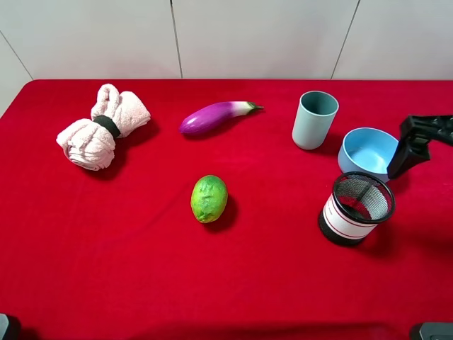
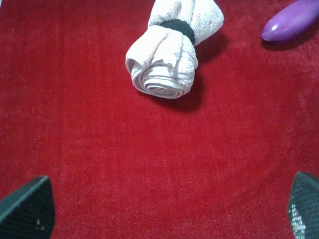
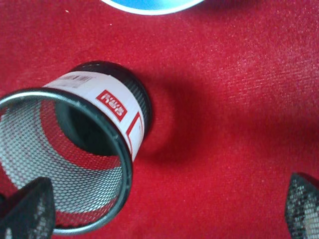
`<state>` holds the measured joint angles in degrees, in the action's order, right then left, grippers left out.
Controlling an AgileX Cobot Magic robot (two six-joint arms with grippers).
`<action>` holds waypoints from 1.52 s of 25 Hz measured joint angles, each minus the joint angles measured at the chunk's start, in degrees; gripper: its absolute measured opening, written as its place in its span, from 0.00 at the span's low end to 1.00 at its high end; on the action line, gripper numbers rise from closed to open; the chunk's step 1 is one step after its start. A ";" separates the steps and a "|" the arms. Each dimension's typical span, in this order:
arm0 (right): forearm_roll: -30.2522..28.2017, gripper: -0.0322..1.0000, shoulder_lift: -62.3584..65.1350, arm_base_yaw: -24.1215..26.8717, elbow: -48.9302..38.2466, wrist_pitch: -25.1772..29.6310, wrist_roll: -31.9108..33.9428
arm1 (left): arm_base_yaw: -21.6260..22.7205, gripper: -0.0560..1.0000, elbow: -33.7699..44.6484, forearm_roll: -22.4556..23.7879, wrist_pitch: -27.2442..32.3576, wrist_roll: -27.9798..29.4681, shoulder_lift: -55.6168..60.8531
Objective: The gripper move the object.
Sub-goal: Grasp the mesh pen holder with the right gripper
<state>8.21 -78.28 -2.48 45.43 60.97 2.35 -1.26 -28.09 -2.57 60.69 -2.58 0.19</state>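
Where mesh cup (image 1: 348,221) stands (upright), red cloth (image 1: 141,269); white wall (image 1: 248,35) behind.

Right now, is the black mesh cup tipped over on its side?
No, the mesh cup stands upright on its black base, with its open mouth facing up.

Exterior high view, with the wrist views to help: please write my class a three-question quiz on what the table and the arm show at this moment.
1. True or false: the mesh cup stands upright on the red cloth.
2. The bowl close to it is: A yellow, B blue, C white.
3. Is the right end effector open or shut, and does it hold anything?

Key: 1 true. 2 B. 3 open, holding nothing.
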 joint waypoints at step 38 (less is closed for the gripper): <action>2.23 0.60 -4.94 -2.60 -16.20 -26.53 1.07 | 0.00 0.92 0.00 0.00 0.00 0.00 0.00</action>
<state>10.45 -83.22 -5.08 29.23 34.44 3.42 -1.26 -28.09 -2.57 60.69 -2.58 0.19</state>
